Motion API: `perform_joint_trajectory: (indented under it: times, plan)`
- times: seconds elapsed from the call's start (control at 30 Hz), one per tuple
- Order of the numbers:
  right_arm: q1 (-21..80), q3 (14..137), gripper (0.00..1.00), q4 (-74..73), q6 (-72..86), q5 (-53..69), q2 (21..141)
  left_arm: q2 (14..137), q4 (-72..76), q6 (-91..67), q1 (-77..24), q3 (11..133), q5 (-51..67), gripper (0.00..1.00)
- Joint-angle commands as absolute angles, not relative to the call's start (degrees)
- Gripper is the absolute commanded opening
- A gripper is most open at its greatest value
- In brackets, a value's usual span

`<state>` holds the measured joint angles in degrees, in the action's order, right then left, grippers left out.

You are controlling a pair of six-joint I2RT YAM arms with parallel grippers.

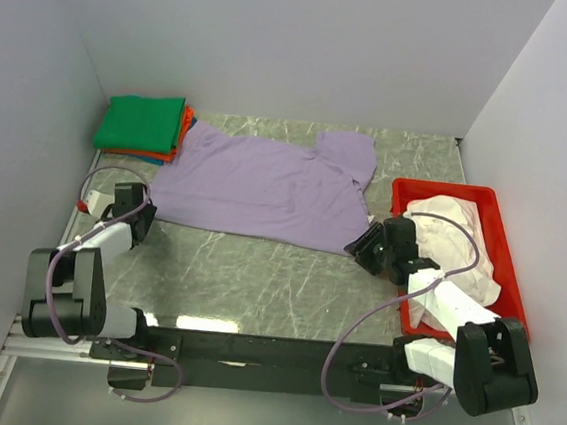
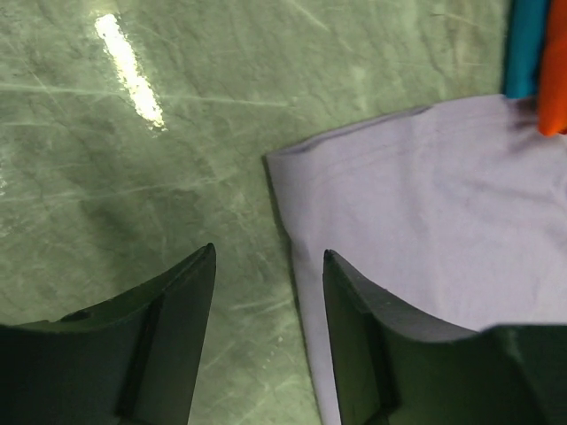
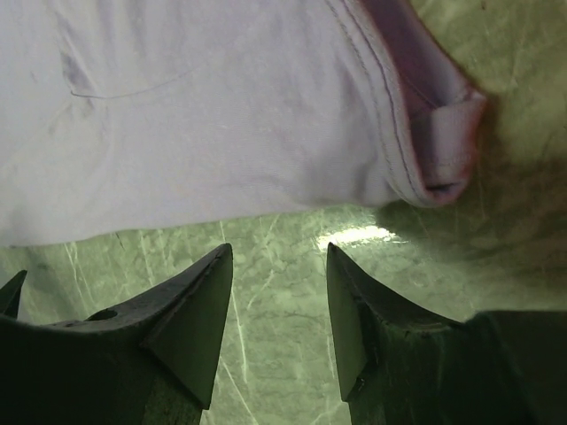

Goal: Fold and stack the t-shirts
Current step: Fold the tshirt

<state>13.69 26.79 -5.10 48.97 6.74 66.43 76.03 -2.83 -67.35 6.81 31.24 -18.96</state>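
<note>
I see the lavender t-shirt [image 1: 266,186] spread flat on the bench [image 1: 257,280]. My left end effector [image 2: 268,257] stands open at its near left corner, holding nothing. My right end effector [image 3: 279,252] is open too, just off its near right hem. Folded green [image 1: 141,124] and orange-red t-shirts [image 1: 185,128] are stacked touching its far left corner. A pale t-shirt [image 1: 458,229] lies in the red tray [image 1: 505,254] to its right.

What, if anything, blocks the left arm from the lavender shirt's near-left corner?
Likely nothing, so yes. The left gripper is open just short of the lavender shirt corner, only bare table between; the folded stack sits further off.
</note>
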Motion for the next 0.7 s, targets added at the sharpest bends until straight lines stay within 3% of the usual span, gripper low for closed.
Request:
perform_joint_trajectory:
  times: [0.0, 0.3, 0.67]
  plan:
    - [13.71, 25.76, 0.54, -2.90, 50.80, 4.31, 63.90, 78.74, -3.34, -68.12, 7.12, 34.19, -21.09, 0.56]
    - [13.27, 24.17, 0.56, -4.04, 51.94, 0.53, 62.31, 85.51, -2.29, -67.06, 7.12, 37.00, -23.55, 0.50]
    - [13.01, 25.22, 0.59, -5.18, 52.29, -1.49, 66.27, 87.45, -2.02, -65.13, 7.21, 39.11, -23.47, 0.27]
